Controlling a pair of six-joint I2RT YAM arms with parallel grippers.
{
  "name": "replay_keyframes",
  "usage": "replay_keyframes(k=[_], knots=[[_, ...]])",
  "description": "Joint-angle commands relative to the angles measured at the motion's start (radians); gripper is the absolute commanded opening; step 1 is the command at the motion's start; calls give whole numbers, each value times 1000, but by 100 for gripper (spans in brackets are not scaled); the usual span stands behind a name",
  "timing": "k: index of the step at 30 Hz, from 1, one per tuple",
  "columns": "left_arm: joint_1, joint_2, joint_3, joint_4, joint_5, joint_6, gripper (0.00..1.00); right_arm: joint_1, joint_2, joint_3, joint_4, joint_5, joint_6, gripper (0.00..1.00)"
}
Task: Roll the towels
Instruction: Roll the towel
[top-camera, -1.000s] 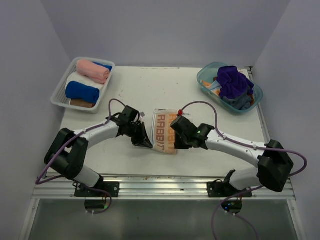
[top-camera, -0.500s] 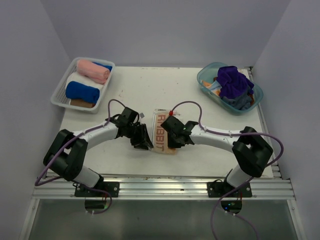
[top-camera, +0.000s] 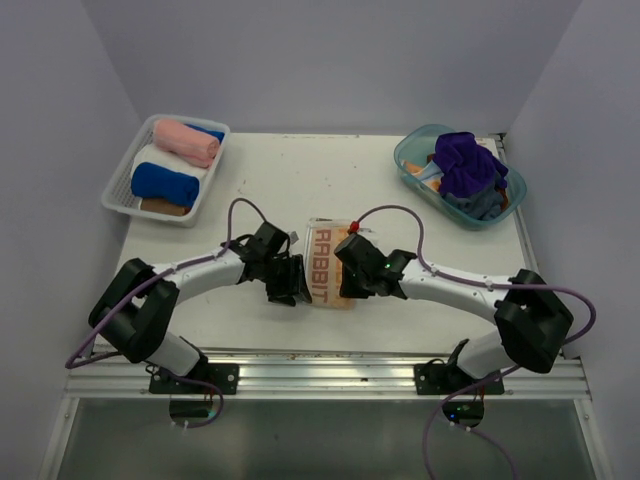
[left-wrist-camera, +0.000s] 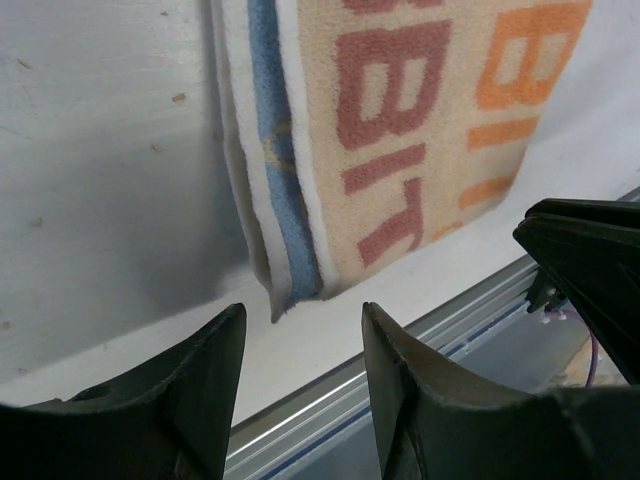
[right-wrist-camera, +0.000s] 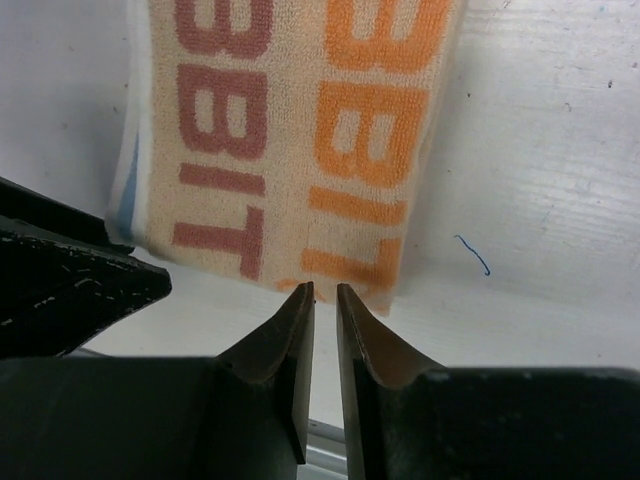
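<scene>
Cream towel (top-camera: 322, 264) printed RABBIT lies flat at the near middle of the table (top-camera: 300, 180) in the top view; the left end effector (top-camera: 292, 290) sits at its near left corner and the right end effector (top-camera: 348, 282) at its near right, so both hide part of the cloth and their jaws cannot be read from here; bare table lies open beyond the towel. Far left, a white mesh basket (top-camera: 150, 214) holds rolled pink (top-camera: 185, 142), white (top-camera: 160, 160) and blue (top-camera: 165, 183) towels; far right, a teal tub (top-camera: 400, 158) holds a purple towel (top-camera: 468, 165) heaped over other cloths that are hard to make out.

Left wrist view: the left end effector (left-wrist-camera: 302, 318) stands open with nothing between its fingers (left-wrist-camera: 215, 370); the folded towel (left-wrist-camera: 420, 130) shows its blue stripe and layered corner just beyond the tips; the lettering is cut off at the top; a metal rail (left-wrist-camera: 450, 330) marks the table edge just beside that corner.

Right wrist view: the right end effector (right-wrist-camera: 325, 292) is narrowed to a thin slit, tips at the near edge of the towel (right-wrist-camera: 300, 120); whether cloth is pinched I cannot tell; bare table (right-wrist-camera: 540, 150) lies open to one side.
</scene>
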Motion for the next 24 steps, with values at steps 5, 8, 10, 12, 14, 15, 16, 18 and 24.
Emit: replay_keyframes(k=[5, 8, 10, 12, 14, 15, 16, 18, 24], knots=[[-3, 46, -4, 56, -58, -20, 52, -27, 131, -13, 64, 14, 24, 14], [-5, 49, -7, 56, -60, -31, 48, -24, 127, -12, 43, 8, 21, 11], [-3, 47, -13, 65, -56, -37, 46, -21, 68, -30, 44, 17, 23, 12], [-5, 47, -18, 76, -55, -43, 44, -19, 0, -45, 41, 32, 24, 17], [-3, 59, -16, 86, -47, -46, 42, -19, -26, -67, 34, 34, 24, 25], [-3, 64, -18, 88, -43, -49, 40, -16, -37, -73, 24, 32, 26, 29], [-3, 70, -18, 91, -30, -49, 38, -13, -49, -88, 23, 29, 32, 31], [-5, 81, -24, 105, -23, -54, 36, -5, -62, -108, 23, 26, 46, 39], [-5, 95, -29, 114, -3, -60, 27, 8, -57, -183, 110, -35, 98, 43]])
